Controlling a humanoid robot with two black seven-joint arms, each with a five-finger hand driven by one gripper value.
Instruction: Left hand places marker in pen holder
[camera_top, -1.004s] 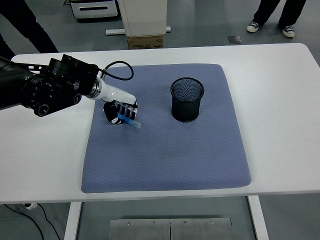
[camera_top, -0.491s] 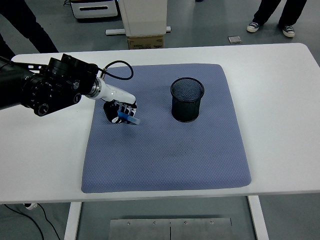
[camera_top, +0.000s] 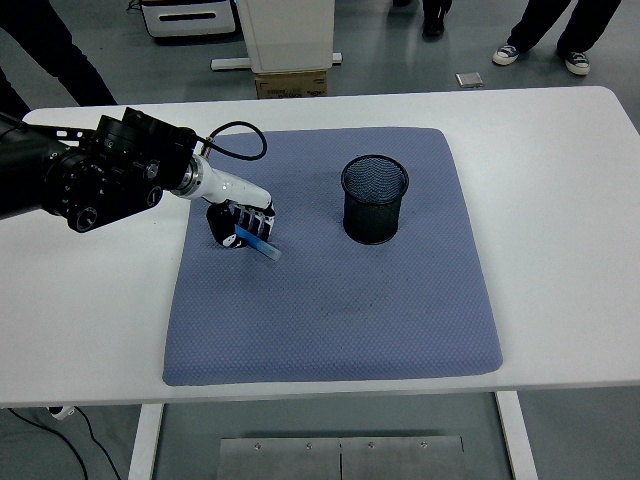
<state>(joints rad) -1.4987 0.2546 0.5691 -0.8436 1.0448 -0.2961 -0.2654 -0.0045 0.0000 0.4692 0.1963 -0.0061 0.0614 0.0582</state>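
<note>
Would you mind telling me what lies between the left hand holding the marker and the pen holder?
Nothing but bare blue mat: in the head view, the stretch from the left hand with the marker to the pen holder is unobstructed.

Your left hand (camera_top: 238, 224) has its fingers (camera_top: 256, 221) curled around the blue marker (camera_top: 258, 243) over the blue mat (camera_top: 330, 300), well apart from the black mesh pen holder (camera_top: 375, 199) on the same mat.

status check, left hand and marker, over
Left hand shut on blue marker, low over the blue mat. Black mesh pen holder upright, empty. Path clear.
</note>
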